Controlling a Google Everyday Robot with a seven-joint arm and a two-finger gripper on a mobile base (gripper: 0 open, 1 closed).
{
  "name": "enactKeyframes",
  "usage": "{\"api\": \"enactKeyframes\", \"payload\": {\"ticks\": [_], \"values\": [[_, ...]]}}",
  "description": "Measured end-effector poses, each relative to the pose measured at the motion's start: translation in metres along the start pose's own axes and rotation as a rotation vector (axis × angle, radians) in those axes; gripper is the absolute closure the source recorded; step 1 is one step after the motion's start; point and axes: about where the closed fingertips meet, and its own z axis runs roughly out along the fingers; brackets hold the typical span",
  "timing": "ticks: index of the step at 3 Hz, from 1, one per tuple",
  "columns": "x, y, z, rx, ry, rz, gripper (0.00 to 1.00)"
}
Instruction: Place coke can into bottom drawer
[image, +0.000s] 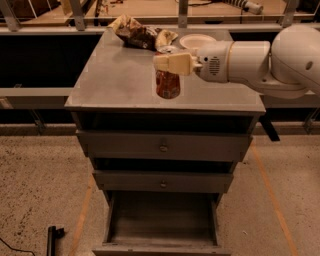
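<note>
My white arm (260, 62) lies level, to the right of the tool (171, 64); the tool pinches the coke can (167, 86) by its top, can hanging beneath.

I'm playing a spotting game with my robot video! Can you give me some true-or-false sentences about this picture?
1. The end effector grips the can over the cabinet top. True.
2. The bottom drawer is shut. False: it is pulled open.
3. The can already lies in the bottom drawer. False: it is up in the end effector.
4. A snack bag lies at the back of the cabinet top. True.
</note>
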Motion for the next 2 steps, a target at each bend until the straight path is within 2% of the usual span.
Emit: {"api": "enactKeyframes", "payload": {"ticks": [1,2], "values": [[0.003,0.033,-0.006,-0.096,-0.032,-0.034,1.00],[0.016,0.057,-0.016,-0.118,-0.035,-0.093,1.00]]}}
